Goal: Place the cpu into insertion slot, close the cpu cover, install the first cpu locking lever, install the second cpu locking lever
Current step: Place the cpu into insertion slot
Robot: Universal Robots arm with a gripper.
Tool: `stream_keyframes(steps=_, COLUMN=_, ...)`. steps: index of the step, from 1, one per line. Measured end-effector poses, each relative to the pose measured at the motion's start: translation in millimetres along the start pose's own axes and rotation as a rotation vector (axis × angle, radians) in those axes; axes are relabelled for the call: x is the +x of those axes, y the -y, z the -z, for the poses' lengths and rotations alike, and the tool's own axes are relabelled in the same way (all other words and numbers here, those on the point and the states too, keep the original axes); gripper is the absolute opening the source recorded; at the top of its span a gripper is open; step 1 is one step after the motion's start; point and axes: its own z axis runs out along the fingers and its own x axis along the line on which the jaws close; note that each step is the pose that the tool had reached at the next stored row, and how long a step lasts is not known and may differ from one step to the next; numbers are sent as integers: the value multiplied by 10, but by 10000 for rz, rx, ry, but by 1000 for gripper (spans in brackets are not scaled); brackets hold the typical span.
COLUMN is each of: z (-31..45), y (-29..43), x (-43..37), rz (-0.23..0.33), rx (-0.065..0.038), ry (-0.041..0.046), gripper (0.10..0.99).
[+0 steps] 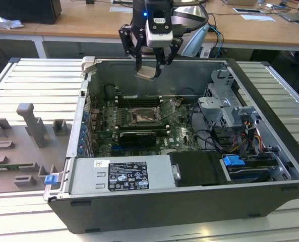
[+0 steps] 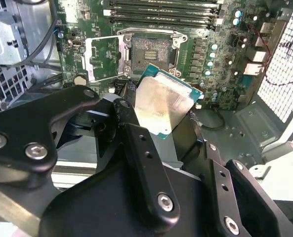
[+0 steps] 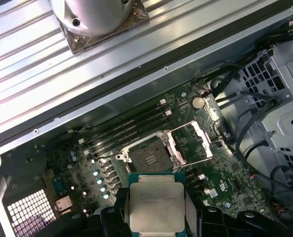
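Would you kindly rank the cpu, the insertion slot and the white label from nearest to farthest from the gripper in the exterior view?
1. cpu: held by the gripper, between its jaws.
2. insertion slot: on the green board.
3. white label: at the case edge nearest the camera.

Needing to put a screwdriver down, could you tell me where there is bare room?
Free: ribbed table past the grey fixture tray, and beside the case at the exterior view's right. Crowded inside the case: board, cables, drive cage.

gripper w/ cpu clamped, insertion slot uncovered.
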Motion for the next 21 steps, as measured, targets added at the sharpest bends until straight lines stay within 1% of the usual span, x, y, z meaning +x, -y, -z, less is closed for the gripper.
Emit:
stream_keyframes(steps=2, z=-4, y=0, x=0, rz=-312, rx=-6, ry=27, gripper=541)
stream_keyframes(steps=3, z=-9, y=1, x=0, rz=-625, rx=-12, ry=55, gripper=541)
stream_keyframes(steps=4, z=-13, y=1, x=0, rz=-809, rx=-15, ry=72, gripper=541)
stream_keyframes(steps=6, z=-17, y=2, x=-1, rz=-923, rx=-13, ry=85, gripper=541)
stream_keyframes(steps=9, z=-34, y=3, x=-1, rz=-1327, rx=-21, ry=122, gripper=541)
stream_keyframes(steps=10, z=-63, y=5, x=-1, rz=-1766, rx=-27, ry=161, gripper=541)
stream_keyframes(steps=12, z=-92, y=7, x=-2, rz=-2234, rx=-37, ry=202, gripper=541)
stream_keyframes(steps=14, z=-135, y=11, x=-3, rz=-2856, rx=-48, ry=257, gripper=541)
stream_keyframes(steps=16, z=-159, y=13, x=-3, rz=-3209, rx=-54, ry=288, gripper=541)
stream_keyframes(steps=17, z=-179, y=15, x=-4, rz=-3533, rx=-59, ry=317, gripper=541)
stream_keyframes(steps=21, z=-217, y=18, x=-5, rz=-4223, rx=-72, ry=377, gripper=541)
